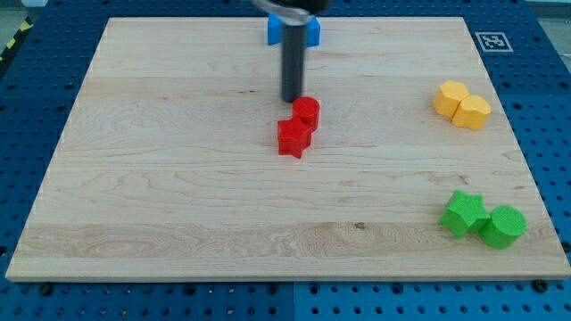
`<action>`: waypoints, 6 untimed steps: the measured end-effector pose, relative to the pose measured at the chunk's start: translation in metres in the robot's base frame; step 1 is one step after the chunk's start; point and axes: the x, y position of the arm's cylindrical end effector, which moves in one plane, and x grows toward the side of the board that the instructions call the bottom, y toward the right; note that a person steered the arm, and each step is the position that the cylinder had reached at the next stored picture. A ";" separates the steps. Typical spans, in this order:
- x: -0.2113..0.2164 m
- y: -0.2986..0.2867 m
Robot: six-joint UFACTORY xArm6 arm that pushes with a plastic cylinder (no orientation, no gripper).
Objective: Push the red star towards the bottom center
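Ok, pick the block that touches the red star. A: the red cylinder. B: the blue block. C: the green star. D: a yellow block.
A: the red cylinder sits right against the red star, on the side toward the view's top, with my tip just beyond the cylinder toward the view's top left; the other blocks lie far off.
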 end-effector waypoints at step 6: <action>0.110 0.020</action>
